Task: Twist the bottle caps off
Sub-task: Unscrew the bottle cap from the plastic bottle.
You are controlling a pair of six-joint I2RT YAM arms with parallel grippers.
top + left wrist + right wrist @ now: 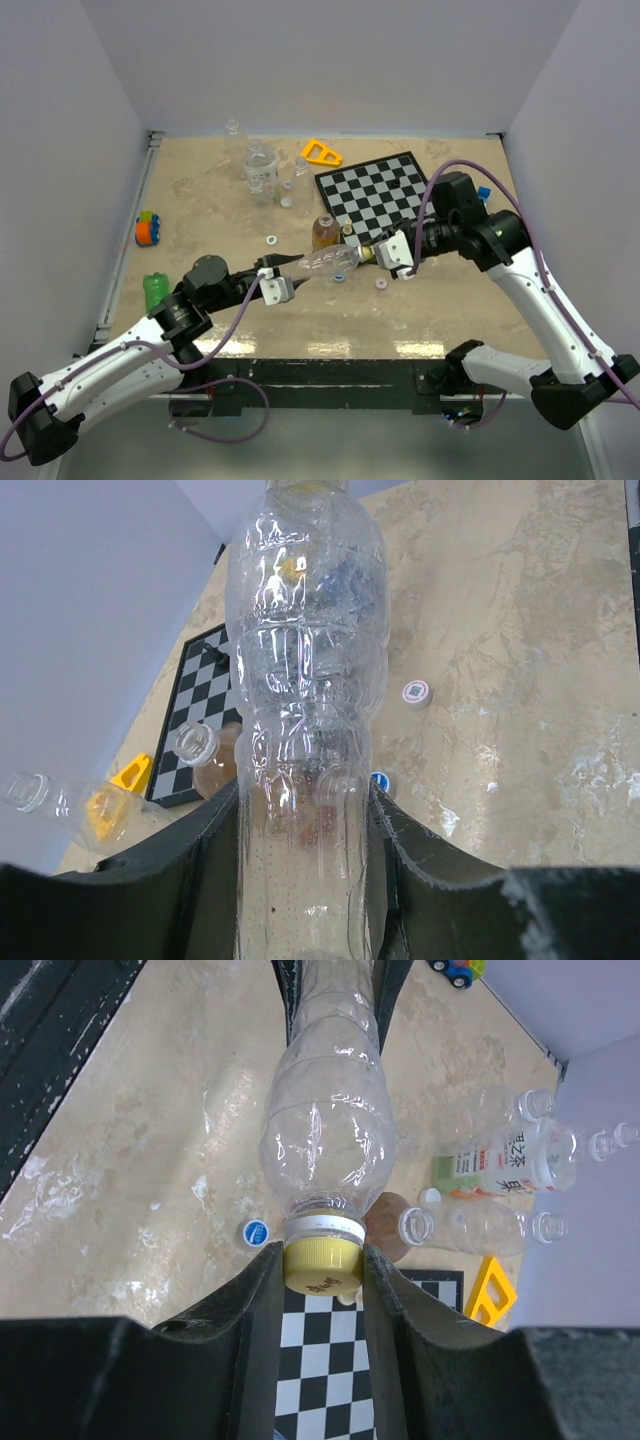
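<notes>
A clear ribbed plastic bottle (330,263) spans sideways between my tools, seemingly off the surface (200,200). My left tool (302,850) clamps its lower body; my right tool (376,252) is pinched tight on its yellow screw cap (322,1266).

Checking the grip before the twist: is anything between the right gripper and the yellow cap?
Nothing visible. The right gripper is shut directly on the yellow cap, and the left gripper clamps the clear bottle by its body.

Left wrist view cuts off the clear bottle (305,680) at its neck — blue cap (255,1231) print illegible.
</notes>
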